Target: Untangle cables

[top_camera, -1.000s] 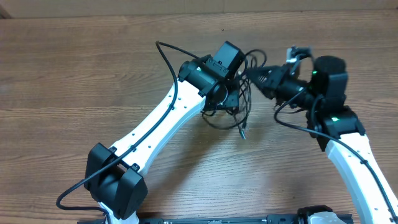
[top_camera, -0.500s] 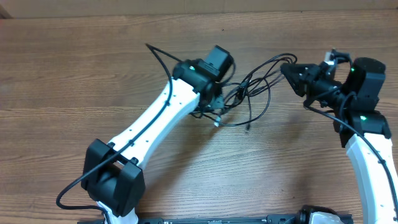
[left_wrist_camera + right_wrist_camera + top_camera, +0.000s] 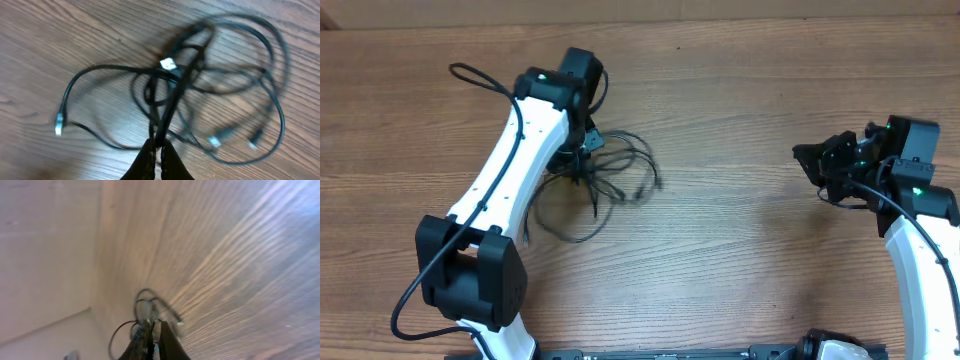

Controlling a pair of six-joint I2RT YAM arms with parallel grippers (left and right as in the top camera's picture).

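The cables (image 3: pixel 612 176) hang as one loose tangle of thin black loops above the wooden table, left of centre. My left gripper (image 3: pixel 582 148) stands over the tangle's left side. In the left wrist view it (image 3: pixel 160 146) is shut on strands of the cables (image 3: pixel 172 75), which fan out ahead; small silver plugs (image 3: pixel 59 122) stick out at the edges. My right gripper (image 3: pixel 804 155) hovers far to the right, shut, with nothing between its fingers. From the right wrist view (image 3: pixel 154 330) the cables (image 3: pixel 147 305) show only as a blurred, distant knot.
The bare wooden table (image 3: pixel 740 250) stretches between the two arms. Its far edge runs along the top of the overhead view. The left arm's own thick wire (image 3: pixel 470 72) loops out at the upper left.
The right gripper let go of the cable and pulled back to the right. The left arm swung left, dragging the bundle along; the stretched strands now hang slack from the left gripper.
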